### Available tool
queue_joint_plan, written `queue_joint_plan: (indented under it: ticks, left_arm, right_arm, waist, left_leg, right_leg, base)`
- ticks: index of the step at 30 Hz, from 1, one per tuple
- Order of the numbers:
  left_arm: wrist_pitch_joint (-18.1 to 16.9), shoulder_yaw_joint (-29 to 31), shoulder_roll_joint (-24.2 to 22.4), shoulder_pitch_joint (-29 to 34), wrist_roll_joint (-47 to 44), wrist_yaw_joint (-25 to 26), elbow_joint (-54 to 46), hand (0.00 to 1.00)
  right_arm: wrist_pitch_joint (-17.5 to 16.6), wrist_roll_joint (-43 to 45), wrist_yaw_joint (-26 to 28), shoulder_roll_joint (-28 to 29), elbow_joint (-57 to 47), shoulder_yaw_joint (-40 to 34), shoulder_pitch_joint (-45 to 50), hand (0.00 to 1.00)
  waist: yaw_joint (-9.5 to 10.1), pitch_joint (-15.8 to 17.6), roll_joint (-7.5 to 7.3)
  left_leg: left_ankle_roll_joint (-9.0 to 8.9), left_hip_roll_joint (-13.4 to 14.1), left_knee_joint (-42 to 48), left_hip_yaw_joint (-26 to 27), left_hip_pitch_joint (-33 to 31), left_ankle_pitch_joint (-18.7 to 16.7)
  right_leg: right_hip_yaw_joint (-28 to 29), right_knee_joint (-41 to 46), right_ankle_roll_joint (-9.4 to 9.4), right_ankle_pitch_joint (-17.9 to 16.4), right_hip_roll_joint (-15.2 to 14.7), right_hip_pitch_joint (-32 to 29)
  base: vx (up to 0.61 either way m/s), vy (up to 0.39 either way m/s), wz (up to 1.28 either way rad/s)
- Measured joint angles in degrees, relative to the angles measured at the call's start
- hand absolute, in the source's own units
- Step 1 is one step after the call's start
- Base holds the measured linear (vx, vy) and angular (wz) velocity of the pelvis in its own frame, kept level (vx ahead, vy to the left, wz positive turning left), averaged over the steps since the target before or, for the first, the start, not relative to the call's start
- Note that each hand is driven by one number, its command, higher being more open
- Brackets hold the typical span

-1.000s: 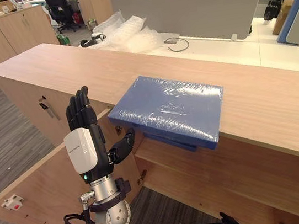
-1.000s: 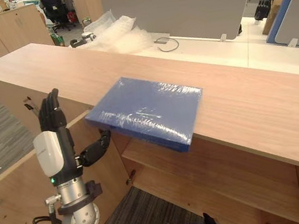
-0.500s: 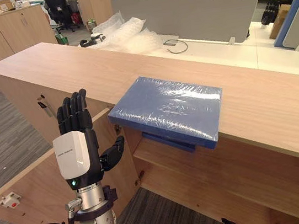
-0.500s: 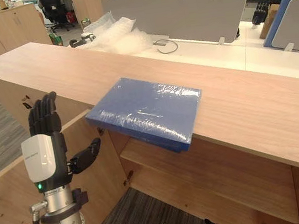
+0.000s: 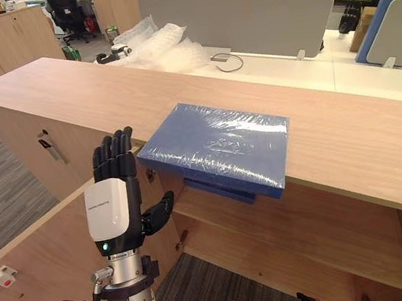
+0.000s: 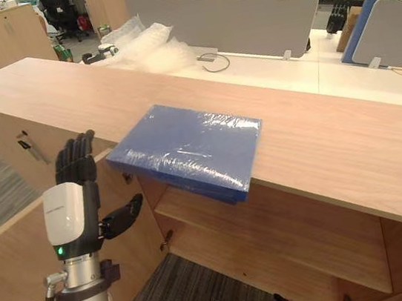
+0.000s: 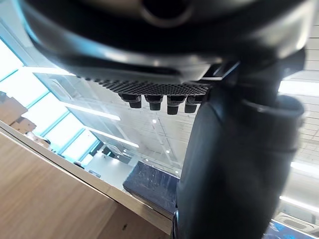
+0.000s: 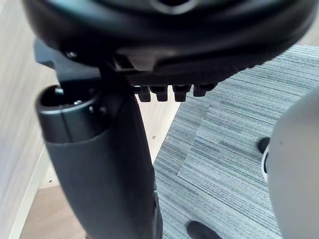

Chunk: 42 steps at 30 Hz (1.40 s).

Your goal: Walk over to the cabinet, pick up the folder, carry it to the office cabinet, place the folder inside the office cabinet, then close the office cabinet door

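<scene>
Folder (image 5: 219, 144): blue, flat, in clear plastic wrap. It lay on the wooden top of the cabinet (image 5: 50, 89), long axis roughly along the cabinet's front edge, slightly askew. Its near long side overhung that edge, and a darker blue layer showed beneath it.

Cabinet: the compartment under the folder stood open, with a shelf (image 5: 290, 250) inside. The cabinet door (image 5: 42, 247) was swung out to the left.

Left hand (image 5: 112, 208): raised upright before the door, near the folder but apart from it. Its fingers were straight and together, thumb spread sideways, holding nothing.

Right hand (image 8: 99, 149): fingers straight, over grey carpet (image 8: 234, 149), holding nothing.

Beyond: bubble wrap (image 5: 164, 47) and a grey partition (image 5: 242, 17).
</scene>
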Motion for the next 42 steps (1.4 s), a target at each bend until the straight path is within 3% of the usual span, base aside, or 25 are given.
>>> queue_joint_plan:
  ticks: [8, 19, 25, 29, 30, 42]
  left_arm:
    - [-1.5, -5.8, 4.5, -3.1, 0.1, -1.9, 4.9, 1.0]
    - [-2.4, -8.4, 11.1, -10.2, 0.2, -3.3, 8.1, 1.0]
    - [-3.7, -8.6, 15.5, -12.8, 2.5, -3.2, 12.5, 1.0]
    - [-3.9, -9.1, 16.6, -14.7, 3.6, -3.0, 15.7, 1.0]
    - [-3.9, -9.2, 16.7, -15.4, 4.0, -2.8, 17.0, 0.0]
    - [-3.0, -8.8, 18.2, -22.9, 4.9, 0.6, 21.6, 0.0]
  right_arm:
    - [-0.2, -1.6, 0.4, -0.4, 1.0, 2.0, -1.3, 1.0]
    - [-0.2, -1.9, 0.6, -1.2, 2.6, 2.3, -3.1, 1.0]
    - [-0.5, -2.3, 0.7, -2.6, 2.0, 4.0, -3.4, 1.0]
    - [-0.5, -2.7, 0.7, -2.7, 2.0, 4.0, -3.4, 1.0]
    - [-0.5, -2.7, 0.8, -2.7, 2.0, 4.1, -3.4, 1.0]
    - [-0.5, -3.9, 1.3, -4.2, 2.0, 5.2, -4.3, 1.0]
  waist:
    - [-0.91, 0.2, 0.48]
    - [-3.15, 0.4, 1.24]
    - [-4.48, 0.4, 2.48]
    - [-4.32, 0.4, 2.55]
    - [-4.4, 0.5, 2.66]
    - [-5.4, 1.3, 3.03]
  left_leg:
    - [-0.07, 0.9, -0.6, 1.4, 0.9, 0.0]
    - [-0.09, 1.6, -1.0, 3.0, 1.3, 0.0]
    - [-0.07, 1.8, -1.6, 3.6, 2.4, 0.0]
    - [-0.01, 1.8, -2.0, 4.2, 3.1, 0.1]
    - [-0.01, 1.8, -2.0, 4.3, 3.2, 0.1]
    - [-0.03, 1.8, -2.1, 5.2, 3.8, 0.0]
  right_leg:
    - [1.6, 0.0, -0.28, 0.1, 0.3, -0.2]
    - [3.8, -0.1, -0.7, 0.4, 0.5, -1.1]
    - [4.7, 0.0, -1.05, 0.6, 0.5, -1.0]
    - [5.3, 0.0, -1.06, 0.6, 0.3, -0.9]
    - [5.5, 0.0, -1.05, 0.6, 0.2, -0.9]
    - [6.4, 0.0, -0.94, 0.8, -0.1, -0.8]
  base:
    - [0.0, -0.01, -0.09]
    - [0.01, -0.002, -0.1]
    - [0.0, 0.004, -0.08]
    - [0.0, 0.012, -0.09]
    - [0.0, 0.013, -0.06]
    - [0.01, 0.007, -0.03]
